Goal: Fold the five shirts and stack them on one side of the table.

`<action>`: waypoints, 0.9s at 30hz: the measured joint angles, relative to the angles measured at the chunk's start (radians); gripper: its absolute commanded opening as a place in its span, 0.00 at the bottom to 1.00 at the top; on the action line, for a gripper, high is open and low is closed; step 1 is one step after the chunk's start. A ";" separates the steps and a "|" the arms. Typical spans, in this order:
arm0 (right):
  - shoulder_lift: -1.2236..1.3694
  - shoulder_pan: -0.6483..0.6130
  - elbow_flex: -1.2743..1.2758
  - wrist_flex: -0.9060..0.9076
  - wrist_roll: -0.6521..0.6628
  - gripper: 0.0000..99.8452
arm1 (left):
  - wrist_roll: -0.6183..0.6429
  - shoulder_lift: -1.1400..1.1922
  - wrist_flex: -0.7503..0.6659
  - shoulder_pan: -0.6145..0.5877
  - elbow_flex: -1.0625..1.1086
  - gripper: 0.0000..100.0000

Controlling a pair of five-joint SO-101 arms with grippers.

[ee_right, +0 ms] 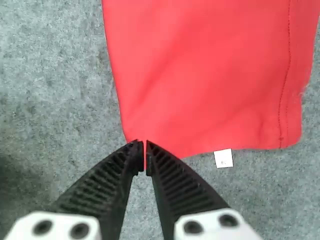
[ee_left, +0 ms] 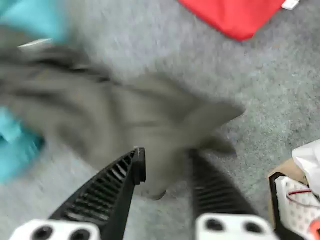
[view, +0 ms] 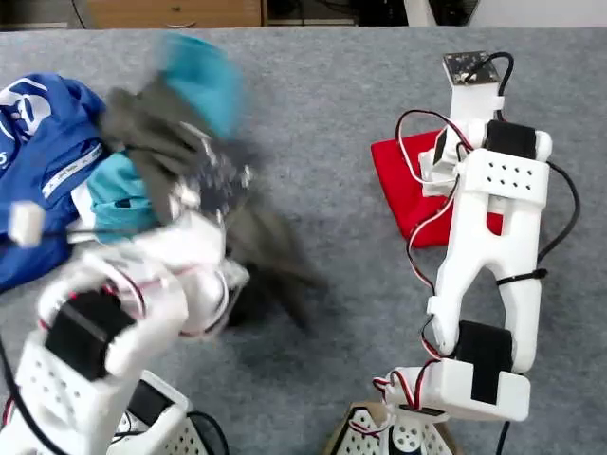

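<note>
Letting go of the grey shirt [ee_left: 125, 120], the left gripper [ee_left: 167, 160] is opening its two ribbed black fingers [ee_left: 120, 175]. The cloth spreads out blurred beyond the tips. In the high view the grey shirt [view: 270, 248] streaks from about 10 o'clock on the table [view: 332, 114] in towards the centre, passing beneath the left arm's gripper.

The right gripper [ee_right: 144, 146] is clenched, with its tips pressed together right at the hem of the red shirt [ee_right: 200, 75]. Whether any cloth is pinched between them cannot be told. The red shirt [view: 394, 185] lies flat and folded at 3 o'clock, partly beneath the right arm, and one white label [ee_right: 223, 158] sticks out from its edge just beside the claw.

By count there is one grey shirt, one red shirt and one blue shirt [view: 47, 142]. The blue one is crumpled at 9 o'clock, cut off by the picture's edge. Teal cloth shows in two patches, one at 11 o'clock [view: 201, 78] and one just inside the blue shirt [view: 119, 194]. Whether these belong to one teal shirt or two cannot be told. The grey shirt overlaps both teal patches, while the red shirt lies well apart from the other garments.
</note>
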 measured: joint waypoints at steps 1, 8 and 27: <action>0.000 0.000 0.000 0.000 0.000 0.02 | 0.038 -0.023 -0.018 -0.026 0.052 0.24; 0.000 -0.032 0.006 0.000 0.000 0.02 | 0.095 -0.028 -0.206 -0.420 0.135 0.24; 0.272 -0.821 0.361 -0.160 -0.028 0.32 | 0.207 0.844 -0.890 -0.881 0.290 0.10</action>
